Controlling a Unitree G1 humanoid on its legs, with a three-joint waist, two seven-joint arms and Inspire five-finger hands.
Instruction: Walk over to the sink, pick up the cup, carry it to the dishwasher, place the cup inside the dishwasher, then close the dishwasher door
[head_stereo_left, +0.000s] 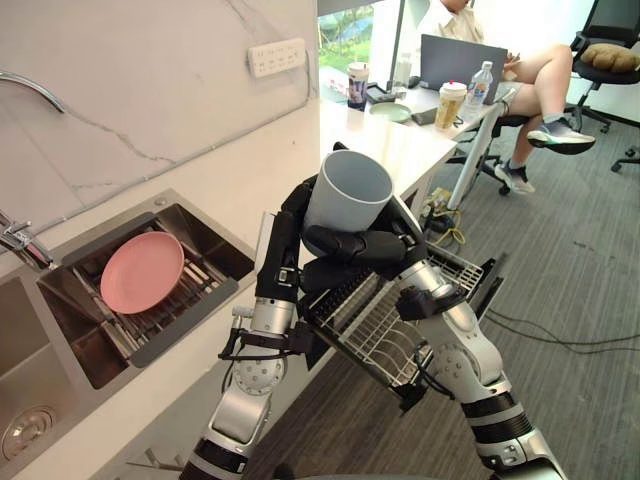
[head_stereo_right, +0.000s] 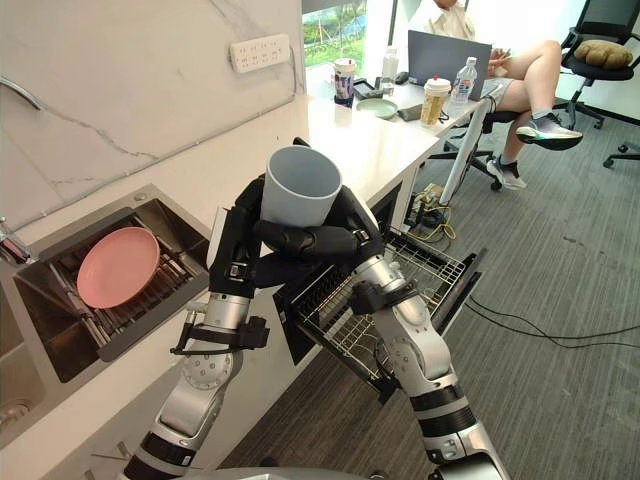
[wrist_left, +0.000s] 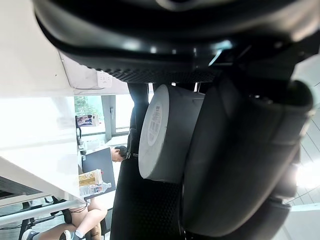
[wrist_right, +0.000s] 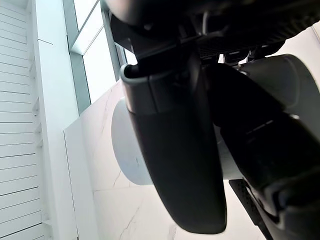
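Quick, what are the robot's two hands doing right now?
The left hand is closed on the cup, gripping its side.
The right hand is open around the same cup.

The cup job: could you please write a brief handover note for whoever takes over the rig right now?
Right hand: open around the cup. Left hand: shut on the cup, held mouth up over the pulled-out dishwasher rack.
Done: the cup is out of the sink and at the open dishwasher.
Left: set the cup in the rack, let go, close the door.
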